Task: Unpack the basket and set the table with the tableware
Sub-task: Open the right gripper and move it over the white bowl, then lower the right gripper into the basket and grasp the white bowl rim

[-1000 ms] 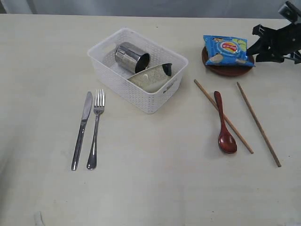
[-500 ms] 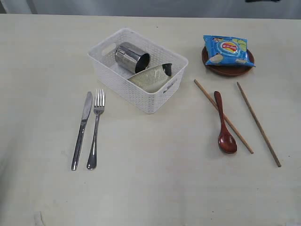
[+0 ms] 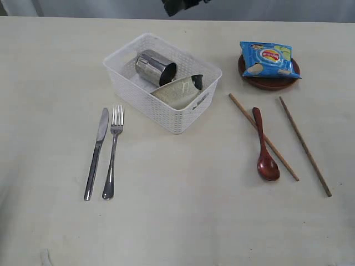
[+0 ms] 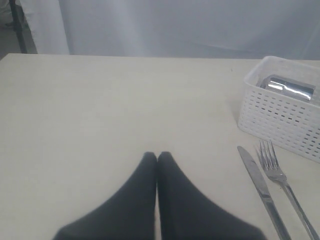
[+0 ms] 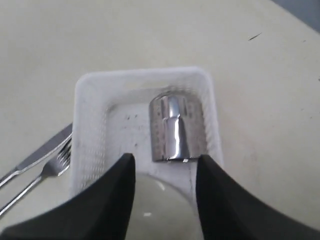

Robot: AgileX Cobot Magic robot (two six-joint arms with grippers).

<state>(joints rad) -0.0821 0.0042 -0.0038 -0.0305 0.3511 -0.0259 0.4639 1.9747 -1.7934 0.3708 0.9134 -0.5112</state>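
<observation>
The white basket (image 3: pixel 183 119) stands at the table's middle back. Inside it a steel cup (image 3: pixel 155 67) lies on its side next to a tilted cream bowl (image 3: pixel 176 92). The knife (image 3: pixel 97 149) and fork (image 3: pixel 112 152) lie side by side to the basket's left. The wooden spoon (image 3: pixel 265 149) and two chopsticks (image 3: pixel 266 138) (image 3: pixel 304 145) lie to its right. The brown plate (image 3: pixel 270 82) sits under a chip bag. My right gripper (image 5: pixel 165 161) hangs open above the basket, over the cup (image 5: pixel 177 127) and the bowl (image 5: pixel 160 210). My left gripper (image 4: pixel 157 156) is shut and empty over bare table (image 4: pixel 100 100).
A blue chip bag (image 3: pixel 266 58) lies on the brown plate at the back right. A dark part of the right arm (image 3: pixel 180 5) shows at the top edge behind the basket. In the left wrist view the basket (image 4: pixel 280 120), knife (image 4: pixel 260 185) and fork (image 4: pixel 277 172) lie off to one side.
The right arm left its place beside the chip bag, went out of the exterior view, and now shows at the top edge behind the basket. Nothing on the table moved.
</observation>
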